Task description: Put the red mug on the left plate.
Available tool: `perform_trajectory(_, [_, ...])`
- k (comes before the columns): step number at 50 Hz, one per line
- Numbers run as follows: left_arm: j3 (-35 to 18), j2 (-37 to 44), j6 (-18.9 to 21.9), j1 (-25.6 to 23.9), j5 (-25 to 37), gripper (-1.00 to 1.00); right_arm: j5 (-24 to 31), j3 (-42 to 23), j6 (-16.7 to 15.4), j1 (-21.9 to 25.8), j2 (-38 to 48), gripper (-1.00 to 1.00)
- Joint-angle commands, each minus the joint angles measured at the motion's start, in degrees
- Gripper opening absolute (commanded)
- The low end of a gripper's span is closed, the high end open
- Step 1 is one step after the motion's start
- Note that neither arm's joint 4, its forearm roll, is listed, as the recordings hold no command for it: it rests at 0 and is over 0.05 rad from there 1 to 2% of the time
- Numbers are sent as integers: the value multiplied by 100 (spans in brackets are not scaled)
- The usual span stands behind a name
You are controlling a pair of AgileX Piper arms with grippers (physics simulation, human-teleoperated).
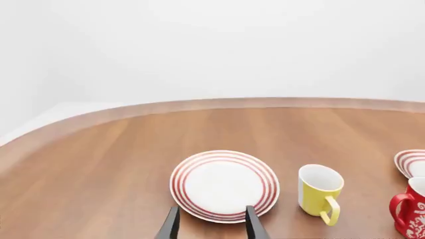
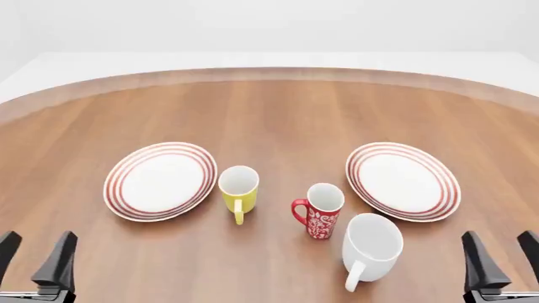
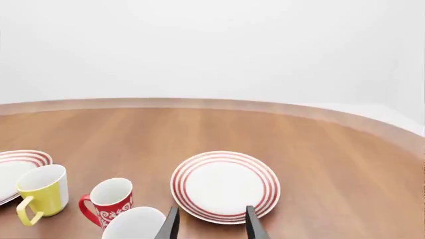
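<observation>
White walls back a rounded wooden table [image 2: 278,113] with a paler edge band.

Front view: the left gripper [image 2: 35,259] sits at the near left corner, fingers spread, nothing between them. The right gripper [image 2: 501,255] sits at the near right corner, likewise spread and unloaded. The left plate [image 2: 160,181] lies ahead of the left gripper and slightly inboard, flat and bare. The yellow mug [image 2: 238,191] stands upright just beside that plate's inboard rim, handle toward the arms. The red mug [image 2: 319,210] stands upright between the two grippers, nearer the right one, well apart from the left plate; its handle faces the left gripper's side. The white mug [image 2: 370,248] is next to the red mug on the side nearer the arms; whether they touch cannot be told. The right plate [image 2: 403,180] lies ahead of the right gripper, inboard.

Left wrist view: both fingertips [image 1: 171,225] stand apart, with the left plate [image 1: 224,185] directly ahead of them. The yellow mug [image 1: 319,193] stands beyond the plate toward the other arm, the red mug [image 1: 410,209] further still, cut by the frame edge.

Right wrist view: fingertips [image 3: 252,224] apart, the right plate [image 3: 226,186] directly ahead. The red mug [image 3: 107,203], yellow mug [image 3: 42,192] and white mug [image 3: 135,223] group toward the left arm's side.
</observation>
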Motion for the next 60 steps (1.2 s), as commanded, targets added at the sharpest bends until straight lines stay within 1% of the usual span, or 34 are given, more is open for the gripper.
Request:
perform_trajectory(1, [-28,20,85,-25,2,100,-10,-11,-65,6,2,100])
perform_trajectory(4, [-25,65,113,-46,-45,100,-9,-6,-128,27,-1,100])
perform_trajectory(17, [-92,-3,213,-116,9,100,-15,3,-169,34,-1,100])
perform_trajectory(43, [-75,-2,289,-197,10,100,-18,7,-195,41,-4,100])
perform_trajectory(46, [-94,-4,361,-295,30,100,-15,7,-193,42,-4,100])
perform_trajectory(47, [-96,-5,449,-350,-12,100,-15,7,-190,43,-5,100])
perform_trajectory(49, [-151,0,414,-339,42,100,0,-5,-184,39,-3,100])
perform_trajectory(54, [-243,10,494,-424,119,100,1,7,-192,52,-4,100])
perform_trajectory(56, [-327,14,585,-473,136,100,0,7,-200,49,-4,100])
perform_trajectory(57, [-375,14,557,-466,178,100,-2,7,-202,49,-4,100])
perform_trajectory(58, [-453,5,608,-505,199,100,-2,7,-211,53,-4,100])
perform_trajectory(59, [-461,4,749,-532,178,100,-2,7,-214,52,-4,100])
perform_trajectory(60, [-460,8,986,-527,192,100,-2,7,-218,45,-4,100])
